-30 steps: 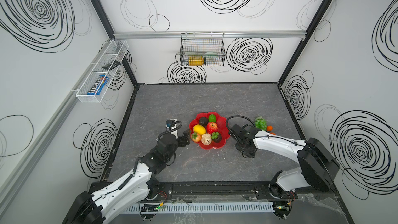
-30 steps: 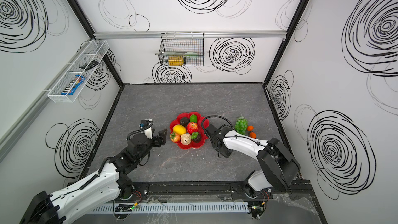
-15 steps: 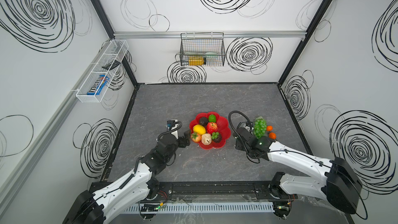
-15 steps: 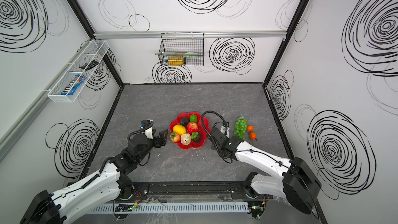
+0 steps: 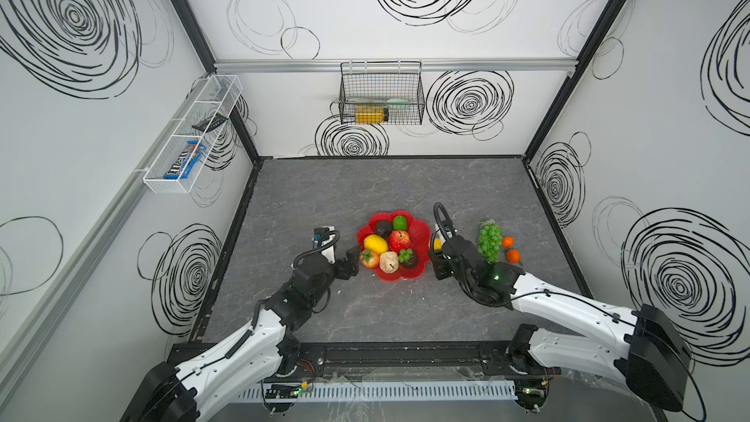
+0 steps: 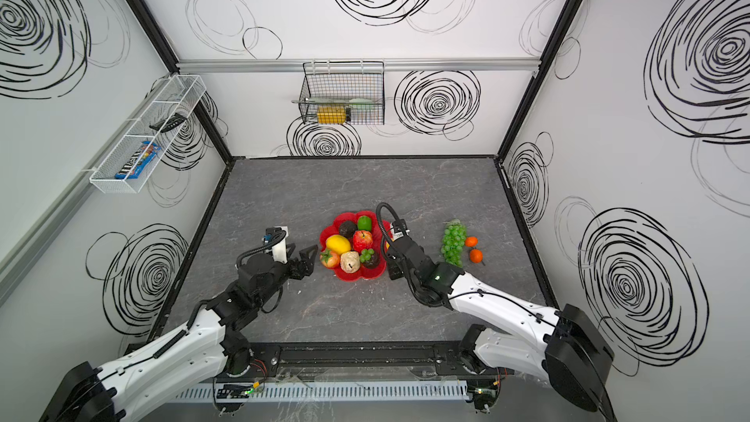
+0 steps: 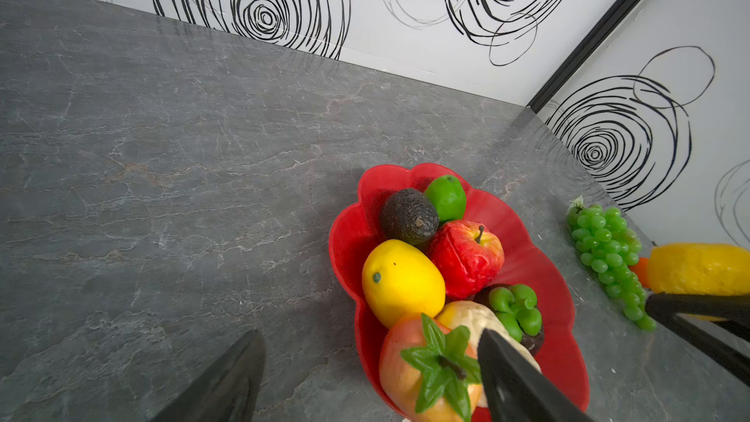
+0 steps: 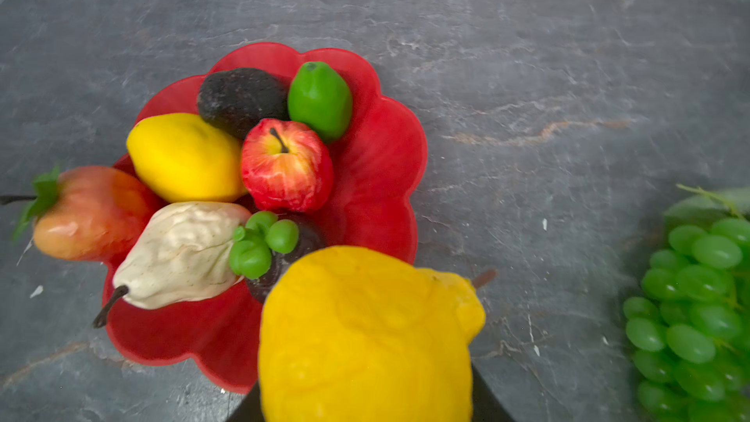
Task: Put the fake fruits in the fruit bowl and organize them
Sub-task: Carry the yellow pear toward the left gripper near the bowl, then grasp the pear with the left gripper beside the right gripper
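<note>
Beside the scalloped red plastic bowl (image 5: 422,233), a bumpy yellow lemon (image 8: 365,334) is now swung in, pinched by the right gripper (image 5: 437,249), so drop-off is probably next; left gripper (image 6: 311,258) is spread wide, empty.

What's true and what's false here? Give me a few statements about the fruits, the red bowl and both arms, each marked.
1. The right arm's fingers hold a yellow lemon. True.
2. The green grapes lie inside the red fruit bowl. False: they lie on the table, beside it.
3. The left arm's fingers grip the strawberry. False: they stand open, gripping nothing.
4. Two small oranges lie on the table near the grapes. True.
</note>
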